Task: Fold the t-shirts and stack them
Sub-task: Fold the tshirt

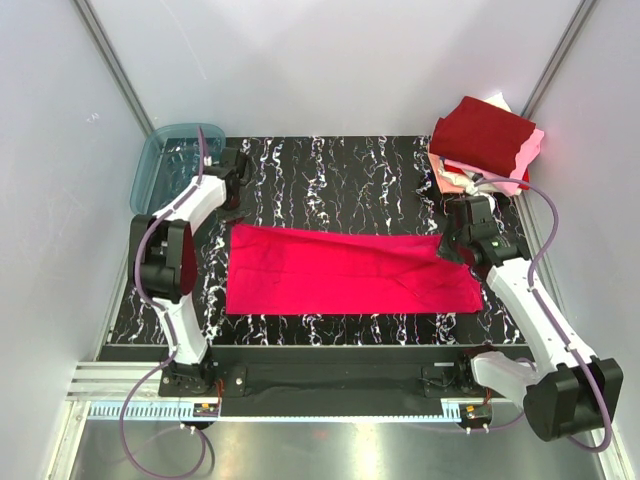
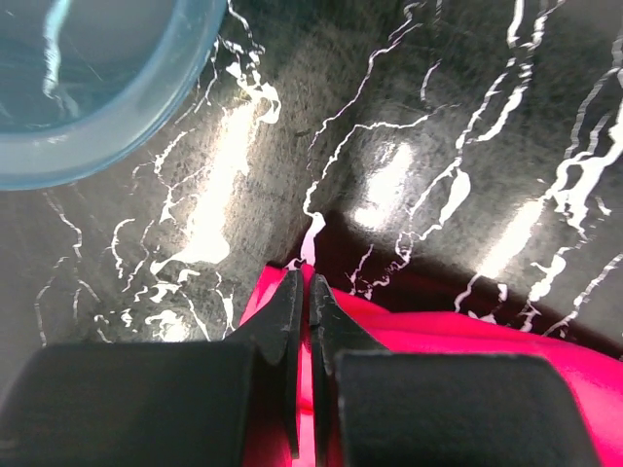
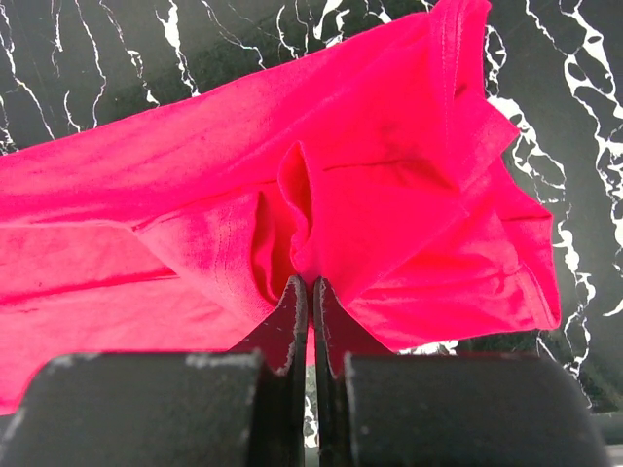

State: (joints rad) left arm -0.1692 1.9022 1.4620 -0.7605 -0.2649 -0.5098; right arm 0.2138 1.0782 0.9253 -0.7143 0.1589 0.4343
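Bright pinkish-red t-shirt [image 1: 350,272] lies as a long strip between both grippers; the left gripper [image 2: 305,275] is clamped tight on its corner, the right gripper [image 3: 303,282] pinches a raised fold at the other end. Just beyond the right gripper sits a stack of shirts [image 1: 485,140], maroon on top

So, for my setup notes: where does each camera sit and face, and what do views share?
Top external: above and behind, looking down at black marbled table and bright pinkish-red cloth t-shirt; left arm and right arm show.
Left wrist: looks down past left gripper, shut on the t-shirt's corner; translucent blue-grey plastic tub beyond.
Right wrist: looks down past right gripper, shut on bunched t-shirt.
Shared: t-shirt and table.
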